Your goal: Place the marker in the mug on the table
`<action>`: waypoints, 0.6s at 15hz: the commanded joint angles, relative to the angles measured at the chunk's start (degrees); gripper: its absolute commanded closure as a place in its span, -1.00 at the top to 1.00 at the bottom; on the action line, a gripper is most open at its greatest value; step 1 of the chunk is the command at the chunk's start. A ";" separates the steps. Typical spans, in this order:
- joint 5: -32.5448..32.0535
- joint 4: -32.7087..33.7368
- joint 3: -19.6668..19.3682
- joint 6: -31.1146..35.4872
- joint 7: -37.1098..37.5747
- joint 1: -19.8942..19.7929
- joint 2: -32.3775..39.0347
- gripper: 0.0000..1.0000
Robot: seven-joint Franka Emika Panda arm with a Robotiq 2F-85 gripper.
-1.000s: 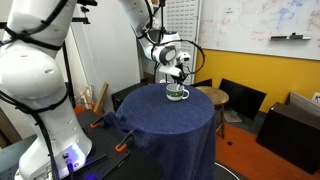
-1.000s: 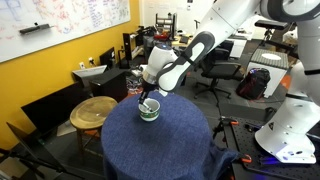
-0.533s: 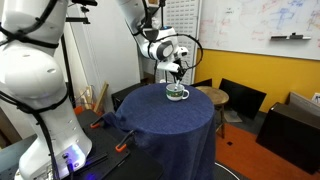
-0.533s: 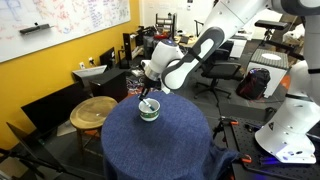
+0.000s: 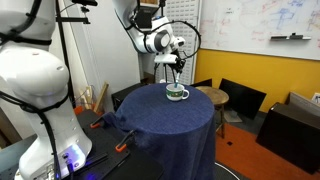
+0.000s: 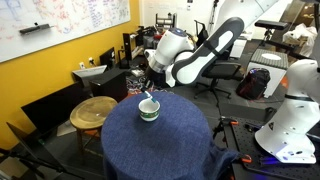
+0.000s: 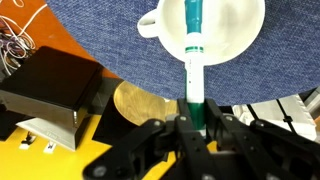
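Note:
The white mug (image 5: 177,94) with a green lower part stands near the far edge of the navy-draped round table (image 5: 170,125), as both exterior views show: mug (image 6: 149,110), table (image 6: 160,145). My gripper (image 5: 172,64) hangs straight above it (image 6: 150,86). In the wrist view the gripper (image 7: 196,122) is shut on the green end of the pale marker (image 7: 194,45). The marker points down over the mug's opening (image 7: 245,30). Whether its tip is inside the rim I cannot tell.
A small round wooden stool (image 6: 93,110) stands beside the table, just beyond the mug; it also shows in the wrist view (image 7: 140,100). A black box (image 7: 50,90) sits lower down. An office chair stands near the table. The robot's white base (image 5: 57,157) stands close by.
The gripper has risen above the mug with the marker still in its jaws. The mug has not moved.

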 commanded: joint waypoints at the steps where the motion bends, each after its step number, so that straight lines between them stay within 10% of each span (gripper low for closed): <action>1: -5.12 -1.66 -4.91 -0.08 4.52 5.41 -3.39 -0.89; 9: -7.30 0.68 -5.52 -2.26 4.58 10.55 -3.22 -0.89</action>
